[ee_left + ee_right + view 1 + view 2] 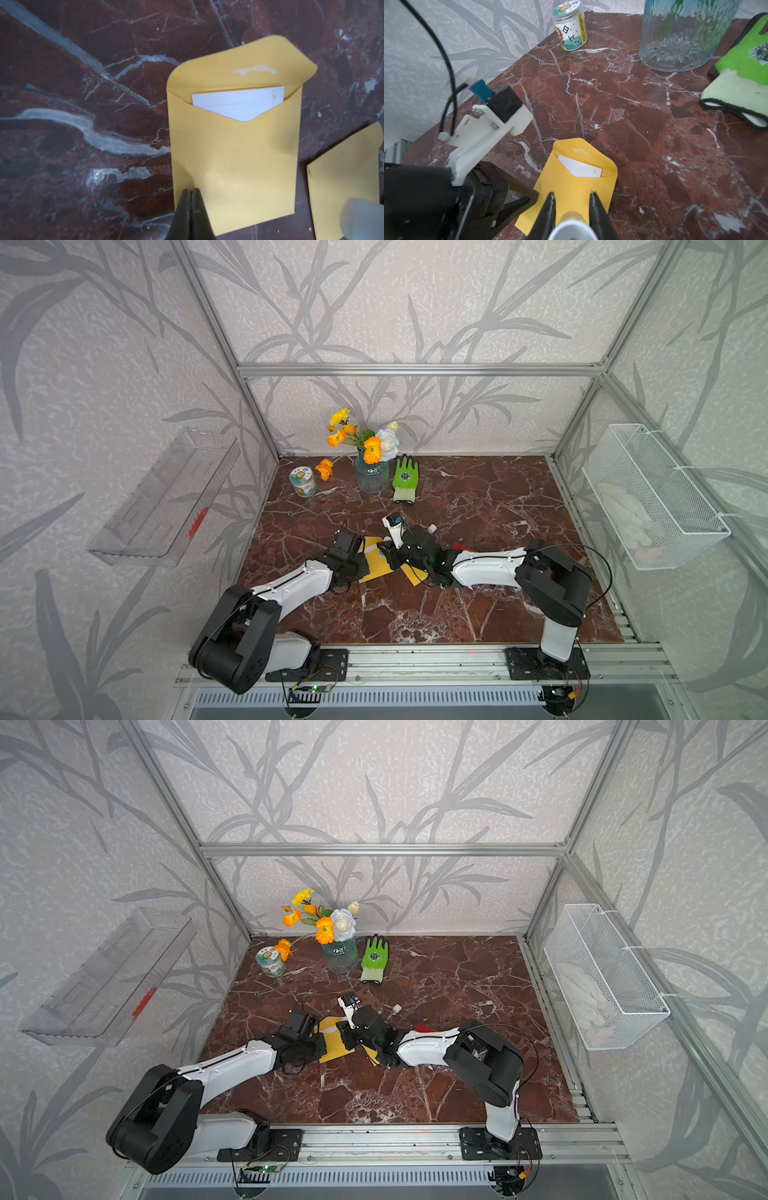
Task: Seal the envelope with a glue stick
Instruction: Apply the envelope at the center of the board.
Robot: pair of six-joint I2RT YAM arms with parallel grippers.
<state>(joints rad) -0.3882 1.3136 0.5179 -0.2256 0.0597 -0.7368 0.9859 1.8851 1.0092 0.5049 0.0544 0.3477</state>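
Observation:
A yellow envelope (234, 155) lies flat on the marble table (478, 497), also seen in the right wrist view (571, 178). Its flap is open, a white card shows inside, and a pale glue smear (254, 69) marks the flap. My left gripper (191, 190) is shut, its tips resting on the envelope's corner farthest from the flap. My right gripper (572, 194) is shut on the glue stick (572, 225), a white tube whose yellowish tip points down at the envelope's body. A small white cap (432, 527) lies on the table behind the right wrist.
A second yellow envelope (345, 176) lies beside the first. At the back stand a glass vase of flowers (372, 477), a green glove (405, 479) and a small printed jar (303, 482). A wire basket (652, 497) and a clear shelf (166, 497) hang on the side walls.

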